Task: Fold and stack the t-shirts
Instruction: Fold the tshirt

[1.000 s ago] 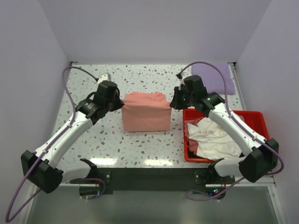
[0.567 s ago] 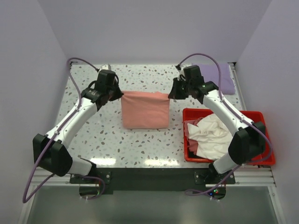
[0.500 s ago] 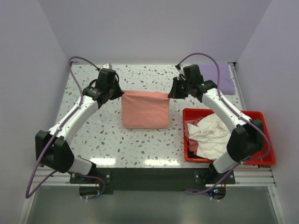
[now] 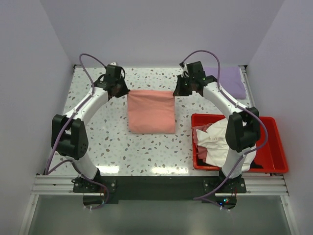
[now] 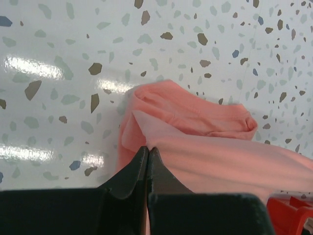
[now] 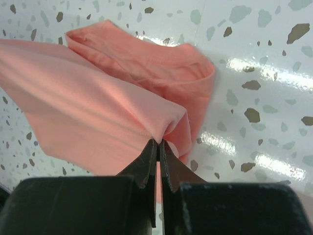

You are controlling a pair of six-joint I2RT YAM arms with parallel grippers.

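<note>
**A:** Where's the shirt?
**B:** On the speckled white tabletop point(image 4: 107, 142), mid-area: salmon-pink cloth t-shirt point(image 4: 151, 112), folded to a rectangle. To its right, a red plastic bin point(image 4: 274, 147) with a crumpled cream-white cloth tee point(image 4: 220, 142) inside.
**A:** Jaws?
**B:** Both fully closed: left jaws pinch the pink shirt's far-left corner, right jaws its far-right corner.

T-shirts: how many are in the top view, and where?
4: salmon-pink tee mid-table; lavender tee at far right corner; cream-white tee and a dull-red one in the red bin, possibly hiding others.
</note>
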